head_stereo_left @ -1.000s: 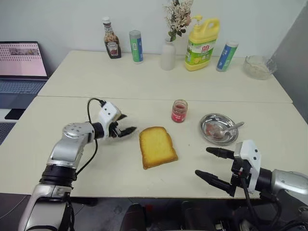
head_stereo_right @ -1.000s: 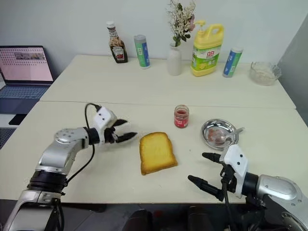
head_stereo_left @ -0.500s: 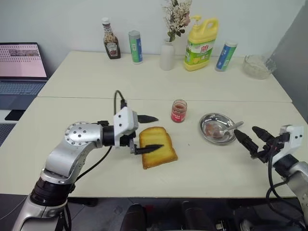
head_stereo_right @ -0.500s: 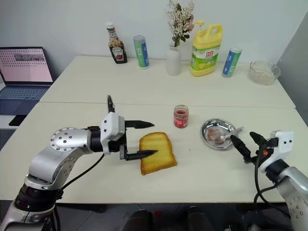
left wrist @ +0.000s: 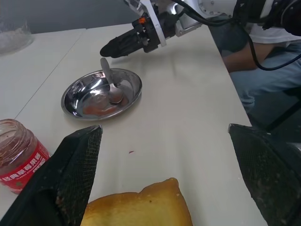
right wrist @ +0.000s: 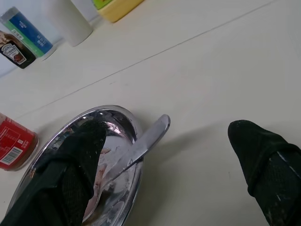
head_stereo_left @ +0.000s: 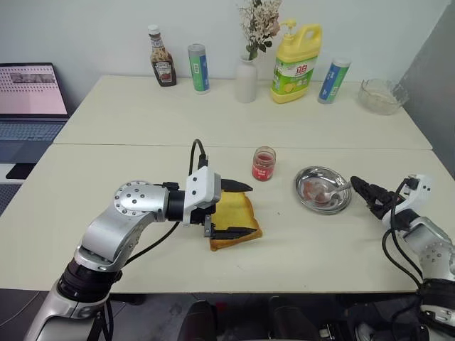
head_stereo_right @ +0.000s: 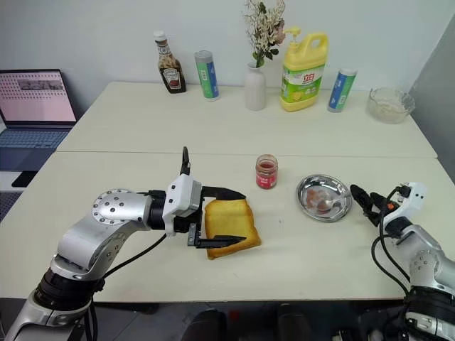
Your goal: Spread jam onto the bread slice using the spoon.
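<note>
Bread slice is partly covered by the spread left gripper.

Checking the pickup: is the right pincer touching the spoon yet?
Apart. Right wrist view shows the spoon handle over the dish rim, bare table separating it from the right finger.

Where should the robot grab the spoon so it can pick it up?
Probably by the slim handle of the spoon. Its bowl lies down inside the steel dish, but the handle leans on the rim and sticks out past it. The open right gripper is already on that side, so it could come straight at the raised end.
</note>
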### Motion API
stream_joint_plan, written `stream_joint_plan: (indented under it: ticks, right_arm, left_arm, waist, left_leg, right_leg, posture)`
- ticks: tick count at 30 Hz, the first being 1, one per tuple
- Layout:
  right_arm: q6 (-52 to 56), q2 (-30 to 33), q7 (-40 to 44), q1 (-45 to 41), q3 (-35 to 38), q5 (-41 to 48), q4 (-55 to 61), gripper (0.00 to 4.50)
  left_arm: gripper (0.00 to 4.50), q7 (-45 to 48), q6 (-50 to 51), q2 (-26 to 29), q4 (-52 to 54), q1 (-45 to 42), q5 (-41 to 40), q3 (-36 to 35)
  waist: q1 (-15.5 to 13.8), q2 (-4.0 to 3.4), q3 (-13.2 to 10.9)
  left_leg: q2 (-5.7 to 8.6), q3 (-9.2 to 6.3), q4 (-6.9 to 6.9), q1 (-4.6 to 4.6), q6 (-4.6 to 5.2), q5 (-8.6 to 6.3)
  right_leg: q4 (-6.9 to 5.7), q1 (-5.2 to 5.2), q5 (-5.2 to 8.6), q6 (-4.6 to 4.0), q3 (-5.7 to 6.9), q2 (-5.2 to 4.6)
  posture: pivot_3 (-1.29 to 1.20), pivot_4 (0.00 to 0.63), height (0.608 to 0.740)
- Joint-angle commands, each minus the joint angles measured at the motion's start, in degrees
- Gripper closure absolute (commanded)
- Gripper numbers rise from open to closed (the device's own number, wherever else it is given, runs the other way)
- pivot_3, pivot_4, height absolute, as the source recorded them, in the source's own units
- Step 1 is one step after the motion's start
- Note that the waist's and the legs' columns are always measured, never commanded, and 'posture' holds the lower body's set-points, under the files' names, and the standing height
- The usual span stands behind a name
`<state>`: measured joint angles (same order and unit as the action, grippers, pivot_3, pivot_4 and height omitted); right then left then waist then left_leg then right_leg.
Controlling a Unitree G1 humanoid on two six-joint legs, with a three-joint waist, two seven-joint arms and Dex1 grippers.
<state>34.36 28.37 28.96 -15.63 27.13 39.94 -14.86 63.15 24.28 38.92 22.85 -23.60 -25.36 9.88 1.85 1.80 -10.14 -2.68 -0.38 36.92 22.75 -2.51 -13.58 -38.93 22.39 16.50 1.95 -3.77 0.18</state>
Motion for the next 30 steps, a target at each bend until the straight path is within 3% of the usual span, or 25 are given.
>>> stream_joint_plan:
  ticks: [1,13,16,27,30]
  right_arm:
    - [-0.2,0.3,2.3,-2.8,0.8,0.8,-3.2,0.0]
    - [-0.2,0.1,6.1,-9.0,0.0,0.0,-12.0,0.0]
    - [-0.2,0.1,6.9,-9.9,-0.2,-0.5,-13.9,0.53]
    - [0.9,0.0,7.4,-12.0,1.7,1.1,-15.6,4.42]
    - [2.4,0.3,6.9,-11.8,3.4,3.2,-13.4,4.47]
  left_arm:
    - [0.02,0.1,-1.9,0.1,0.6,-0.1,1.0,0.1]
    - [0.02,0.8,-2.6,0.0,-1.1,-0.6,2.4,0.4]
    - [0.0,0.8,-2.5,0.0,-1.1,-0.8,2.7,0.5]
    - [0.0,0.7,-3.3,-0.6,-2.5,-2.1,3.8,0.8]
    - [0.0,0.4,-3.6,-0.8,-3.0,-2.2,4.2,0.7]
  waist:
    - [0.0,-0.01,0.0]
    - [0.4,-0.03,0.0]
    - [0.6,-0.03,0.0]
    - [0.9,-0.04,0.0]
    - [0.8,-0.03,0.0]
  left_leg:
    - [0.0,0.01,0.0,0.0,0.0,0.0]
    - [-0.02,0.12,0.0,-0.06,0.0,0.0]
    - [-0.03,0.15,0.01,-0.07,0.0,0.0]
    - [-0.02,0.19,0.02,-0.06,0.0,0.0]
    - [-0.03,0.17,0.02,-0.1,0.0,0.0]
  right_leg:
    - [0.0,0.0,0.0,0.0,0.0,0.0]
    - [-0.02,0.0,0.0,0.02,-0.11,0.03]
    - [-0.02,0.0,-0.01,0.03,-0.14,0.03]
    - [0.0,0.01,-0.03,0.06,-0.18,0.02]
    - [0.0,-0.04,-0.02,0.08,-0.16,0.03]
  posture:
    - [0.0,0.15,0.74]
    - [0.0,0.15,0.74]
    - [0.0,0.15,0.74]
    - [0.0,0.15,0.74]
    - [0.0,0.15,0.74]
